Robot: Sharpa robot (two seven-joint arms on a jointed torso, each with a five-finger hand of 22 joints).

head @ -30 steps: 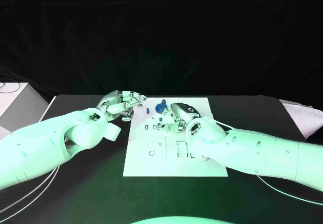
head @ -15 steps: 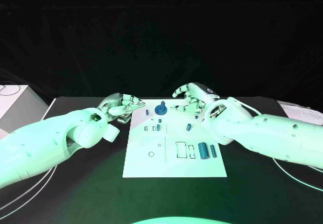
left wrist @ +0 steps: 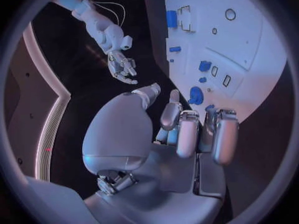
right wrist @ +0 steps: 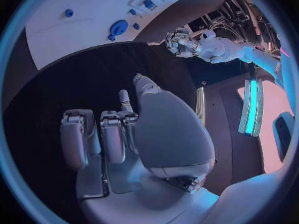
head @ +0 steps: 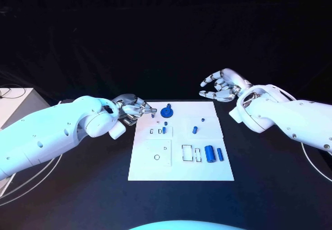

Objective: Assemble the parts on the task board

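From my head, the black table (head: 83,191) spreads wide under me, and the white task board (head: 181,167) lies flat in its middle. Blue parts sit on the board: a round part (head: 166,113) at its far edge, small pieces near the centre, and two cylinders (head: 214,154) lying side by side toward the right. My left hand (head: 133,109) is held up at the board's far left corner, fingers curled in close; I cannot tell whether they pinch anything. My right hand (head: 222,85) is lifted beyond the board's far right corner, fingers apart and holding nothing. A pale box (head: 15,103) stands at the table's left edge, and darkness lies behind.

From my left wrist, my left hand (left wrist: 187,129) curls its fingers just beside the board (left wrist: 249,35), close to the round part (left wrist: 196,94). My right hand (left wrist: 121,64) hangs above the dark table.

From my right wrist, my right hand (right wrist: 118,134) hovers released over the table, well apart from the board (right wrist: 74,25), with my left hand (right wrist: 179,44) at the board's edge.
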